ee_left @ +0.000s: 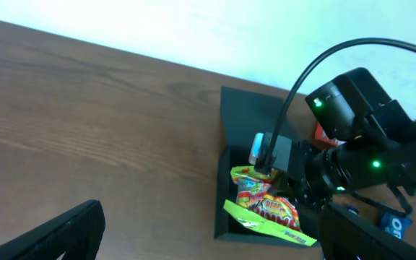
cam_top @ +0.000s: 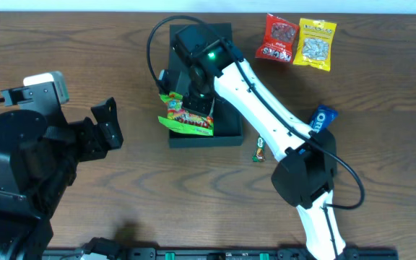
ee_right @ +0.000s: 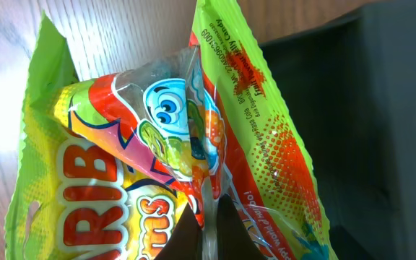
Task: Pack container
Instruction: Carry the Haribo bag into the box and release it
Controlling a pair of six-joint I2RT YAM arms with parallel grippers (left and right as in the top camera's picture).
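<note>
The container [cam_top: 226, 126] is a dark box with its flap lid open at the back, at the table's middle; it also shows in the left wrist view [ee_left: 237, 130] and the right wrist view [ee_right: 388, 123]. My right gripper [cam_top: 196, 101] is shut on a green Haribo gummy packet [cam_top: 186, 115] and holds it over the box's front left part. The fingertips [ee_right: 209, 224] pinch a fold of the packet [ee_right: 150, 144]. The packet's green edge [ee_left: 269, 220] overhangs the box's front wall. My left gripper [cam_top: 105, 124] is open and empty, left of the box.
A red snack packet [cam_top: 278, 38] and a yellow snack packet [cam_top: 316, 43] lie at the back right. A blue Oreo packet [cam_top: 323, 118] lies right of the right arm. A small wrapped candy [cam_top: 260, 149] lies just right of the box's front corner.
</note>
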